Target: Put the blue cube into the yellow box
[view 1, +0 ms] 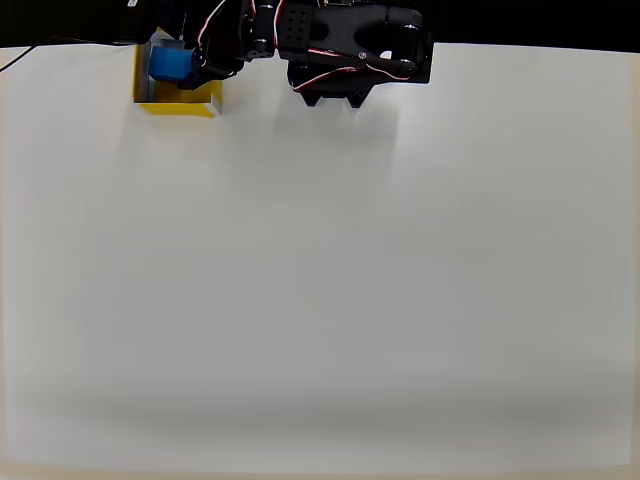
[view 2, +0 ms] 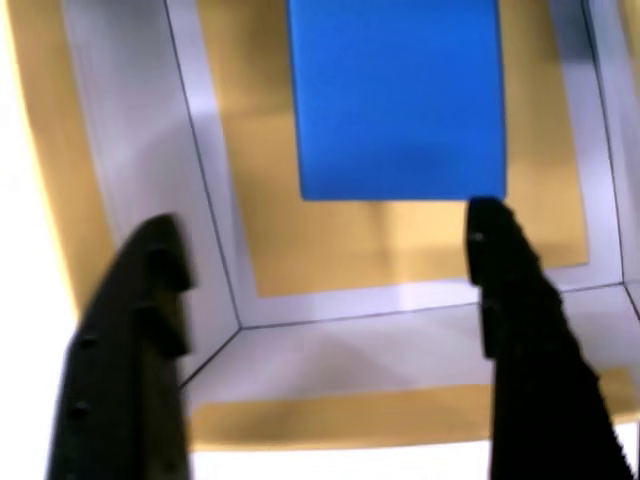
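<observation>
Claw [view 2: 330, 300] hangs over the yellow box [view 2: 420, 250], fingers spread apart and clear of the blue cube [view 2: 398, 95], which lies on the box floor. Lifting out carelessly could snag a wall and drag the box along the worktop [view 1: 320, 300].

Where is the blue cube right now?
Inside the yellow box at the overhead view's top left: the blue cube rests on its floor, beyond the open jaws.
</observation>
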Robot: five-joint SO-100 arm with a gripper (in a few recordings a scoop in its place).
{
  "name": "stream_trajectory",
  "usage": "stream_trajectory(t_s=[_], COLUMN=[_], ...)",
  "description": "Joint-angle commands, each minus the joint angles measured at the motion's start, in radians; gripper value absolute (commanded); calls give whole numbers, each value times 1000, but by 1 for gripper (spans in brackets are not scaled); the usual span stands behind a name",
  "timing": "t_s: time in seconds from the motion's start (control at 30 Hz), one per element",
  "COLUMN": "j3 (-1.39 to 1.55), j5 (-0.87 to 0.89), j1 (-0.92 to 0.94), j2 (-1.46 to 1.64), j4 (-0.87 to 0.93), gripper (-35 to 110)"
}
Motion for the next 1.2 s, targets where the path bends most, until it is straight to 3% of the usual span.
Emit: stream_trajectory(t_s=[0.0,0.17,0.57,0.87,1.17], j3=[-325,-586,-864,-799,-486], j5=[-25,-48,20,72,72], j1=[21,14,-156,-560,-966], j2=[-15,-48,-5,103,295], j4=[164,394,632,635,492], gripper=[14,11,0,0,0])
